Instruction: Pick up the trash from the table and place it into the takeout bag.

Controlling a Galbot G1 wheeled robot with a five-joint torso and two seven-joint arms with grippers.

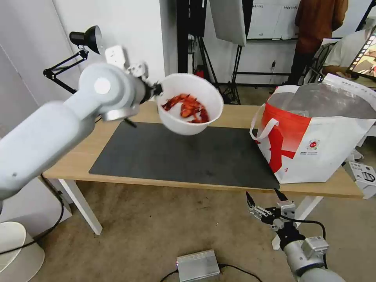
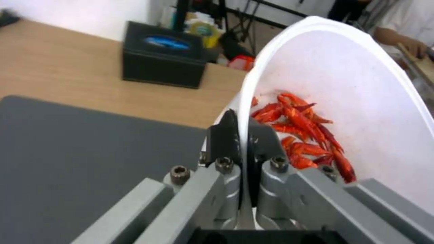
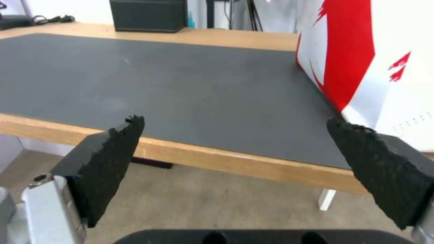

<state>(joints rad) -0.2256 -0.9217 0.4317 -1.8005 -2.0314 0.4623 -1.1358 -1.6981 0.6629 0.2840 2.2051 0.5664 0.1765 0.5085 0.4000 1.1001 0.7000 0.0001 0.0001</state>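
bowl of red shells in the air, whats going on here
The left tool pinches the rim of the bowl and holds it tilted above the mat, shells inside. The bag stands open at the table's right end. The right tool hangs open in front of the table's front edge.

A white wall [image 1: 133,35] is standing behind a black desk lamp [image 1: 84,39], with black tripod stands [image 1: 219,58] rising to the right of the lamp, a brownish floor [image 1: 156,231] spreading below it, and a silver box [image 1: 197,265] lying on that floor.
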